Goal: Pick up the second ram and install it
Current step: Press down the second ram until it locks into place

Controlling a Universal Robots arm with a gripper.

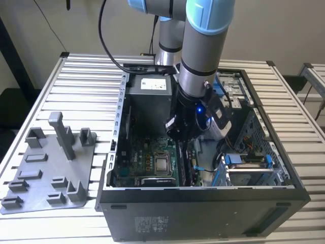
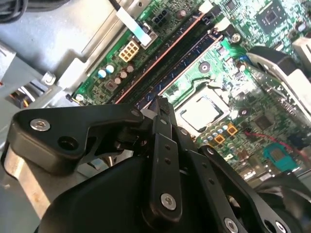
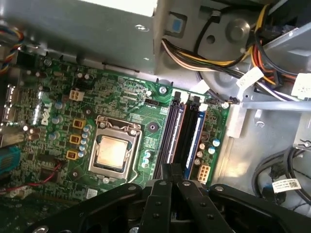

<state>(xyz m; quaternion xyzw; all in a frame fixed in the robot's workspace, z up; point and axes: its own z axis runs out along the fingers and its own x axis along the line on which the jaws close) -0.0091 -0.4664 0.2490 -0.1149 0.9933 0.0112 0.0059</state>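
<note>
Arm: reaches down from above into the open computer case [image 1: 203,195], which lies on its side on the slatted tabletop [image 1: 86,81].
Pincer: jaws drawn narrow, fingertips pressed together in the first wrist view [image 3: 171,170]; nothing visible clamped between them. In the exterior view it [image 1: 177,133] hangs low over the board, next to the memory slots.
Second ram: long blue-toned strip [image 3: 194,138] standing on edge in the memory slot area of the motherboard [image 3: 58,97], on the side away from the processor. In the second wrist view it [image 2: 184,70] runs diagonally away from the fingertip.
Neighbour strip: dark one with a copper-coloured edge [image 3: 174,131], parallel and just beside the second ram, between it and the processor.
Pincer vs ram: fingertips sit right at the near ends of the two strips. Contact: cannot tell. Fully seated: cannot tell either.
Processor: bare metal lid in its socket [image 3: 112,151], near the slots; also seen in the exterior view [image 1: 162,163].
Connector: small white block [image 3: 203,172] on the board edge, just beside the near end of the second ram.
Cables: yellow, black and orange bundle [image 3: 194,57] leading off beyond the far end of the slots.
Power supply: dark box with a white label [image 1: 150,91] at the far end of the case.
Fixture: grey holder plate with upright posts [image 1: 51,168] on the tabletop, at the exterior view's left, well apart from the case.
</note>
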